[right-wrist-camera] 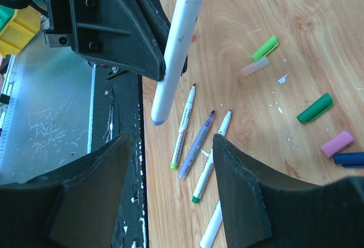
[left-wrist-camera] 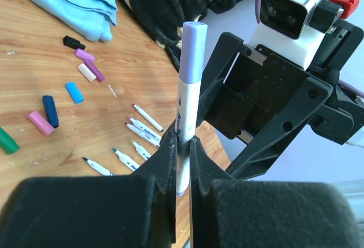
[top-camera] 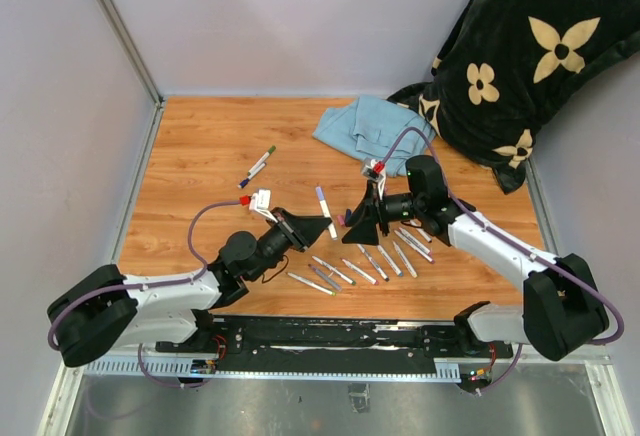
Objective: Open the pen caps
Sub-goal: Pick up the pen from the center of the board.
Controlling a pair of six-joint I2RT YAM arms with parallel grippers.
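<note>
A pale lilac plastic cap (left-wrist-camera: 193, 49) is sitting on the top end of a thin white-barrelled marker (left-wrist-camera: 185, 106), which is standing upright above the counter. The left claw (left-wrist-camera: 183, 145) is clenching that marker by its lower barrel, with its black fingers pressing in from both sides. The right claw (right-wrist-camera: 173, 145) is facing the marker from just beside it, jaws standing apart and grasping nothing.

Loose caps are lying on the wooden counter (top-camera: 200, 156): a black cap (left-wrist-camera: 74, 42), a purple cap (left-wrist-camera: 91, 66), a light blue cap (left-wrist-camera: 74, 91), a navy cap (left-wrist-camera: 50, 110) just beside a pink cap (left-wrist-camera: 40, 123), and a dark green cap (left-wrist-camera: 5, 141). Uncapped white markers (top-camera: 375, 261) are lying in a row between the two arms. Farther back, a crumpled light blue cloth (top-camera: 365, 126) is lying beside a black blanket with cream flowers (top-camera: 530, 56).
</note>
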